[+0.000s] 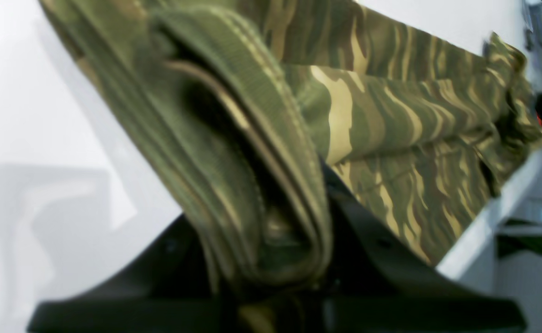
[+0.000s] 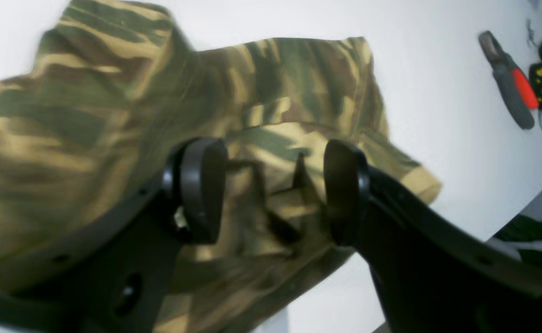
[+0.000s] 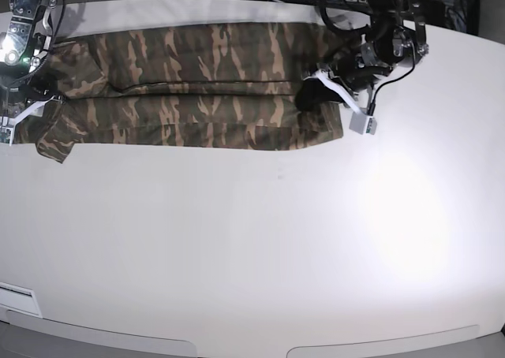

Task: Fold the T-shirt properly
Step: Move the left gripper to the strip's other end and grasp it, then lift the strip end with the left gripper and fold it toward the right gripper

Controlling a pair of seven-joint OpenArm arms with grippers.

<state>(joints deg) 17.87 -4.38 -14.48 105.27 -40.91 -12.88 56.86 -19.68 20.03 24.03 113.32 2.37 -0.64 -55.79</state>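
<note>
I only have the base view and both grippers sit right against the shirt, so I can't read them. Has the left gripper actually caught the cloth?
Observer: Yes. In the left wrist view the left gripper is shut on the T-shirt, pinching a folded, stitched edge.
Operator: And the right one?
Observer: The right gripper is open, its pads either side of the camouflage cloth.
Operator: Anything else near that end?
Observer: A red-handled tool lies on the table beyond the shirt's edge.

One T-shirt (image 3: 197, 86), two hands.
</note>
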